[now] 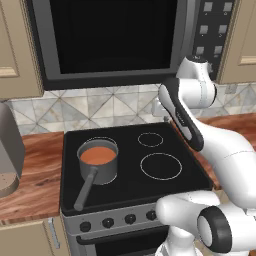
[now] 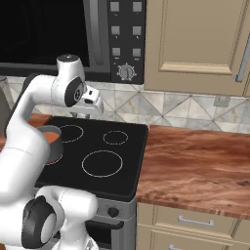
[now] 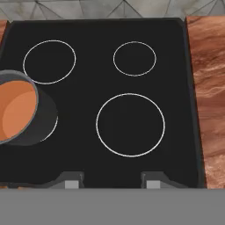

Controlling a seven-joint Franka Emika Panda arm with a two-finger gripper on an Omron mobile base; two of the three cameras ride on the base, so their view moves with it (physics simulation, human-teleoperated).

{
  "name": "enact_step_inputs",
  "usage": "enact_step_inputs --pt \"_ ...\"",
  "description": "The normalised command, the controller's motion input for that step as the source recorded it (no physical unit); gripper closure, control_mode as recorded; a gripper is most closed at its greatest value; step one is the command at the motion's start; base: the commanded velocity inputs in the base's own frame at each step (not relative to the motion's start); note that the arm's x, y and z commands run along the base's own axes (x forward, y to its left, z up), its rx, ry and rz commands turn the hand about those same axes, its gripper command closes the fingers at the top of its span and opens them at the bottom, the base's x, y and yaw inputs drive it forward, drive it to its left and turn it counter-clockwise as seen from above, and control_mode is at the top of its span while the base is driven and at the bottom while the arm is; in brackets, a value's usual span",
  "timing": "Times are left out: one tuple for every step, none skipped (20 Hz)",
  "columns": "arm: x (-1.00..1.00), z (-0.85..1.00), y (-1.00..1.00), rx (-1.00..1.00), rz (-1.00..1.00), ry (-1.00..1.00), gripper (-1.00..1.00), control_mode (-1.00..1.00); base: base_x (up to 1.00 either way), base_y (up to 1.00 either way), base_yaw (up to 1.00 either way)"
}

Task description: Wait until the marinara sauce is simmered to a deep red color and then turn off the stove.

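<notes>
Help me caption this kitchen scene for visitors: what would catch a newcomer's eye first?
The grey saucepan stands on the front left burner of the black stove, and the orange-red marinara sauce in it is the one bright patch on the dark glass. The white arm arches above the cooktop, its gripper held up by the tiled wall behind the stove. A big black-windowed microwave hangs above the stove.

I see flat, even rendered light, sharp throughout, no glare on the stove (image 1: 131,172); soft shadow beside the saucepan (image 3: 41,121).
</notes>
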Motion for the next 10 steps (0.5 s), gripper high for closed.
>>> enact_step_inputs --pt "0.0 0.0 0.0 0.0 0.0 0.02 -1.0 -1.0 0.0 0.0 0.0" --pt "-0.08 -0.01 0.0 0.0 0.0 0.0 -1.0 -1.0 0.0 0.0 0.0" --pt "-0.13 -0.04 0.0 0.0 0.0 0.02 -1.0 -1.0 0.0 0.0 0.0" --pt "-0.22 -0.1 0.0 0.0 0.0 0.03 -1.0 -1.0 0.0 0.0 0.0" --pt "-0.38 -0.15 0.05 0.0 0.0 0.02 -1.0 -1.0 0.0 0.0 0.0" --pt "-0.51 -0.21 0.1 0.0 0.0 0.02 -1.0 -1.0 0.0 0.0 0.0" --pt "-0.51 -0.3 0.25 0.0 0.0 0.0 -1.0 -1.0 0.0 0.0 0.0" --pt "-0.54 -0.28 0.5 0.0 0.03 0.0 -1.0 -1.0 0.0 0.0 0.0" --pt "-0.51 -0.24 0.61 -0.01 0.06 0.0 -1.0 -1.0 0.0 0.0 0.0" --pt "-0.58 -0.19 0.63 -0.03 0.11 0.0 -1.0 -1.0 0.0 0.0 0.0"
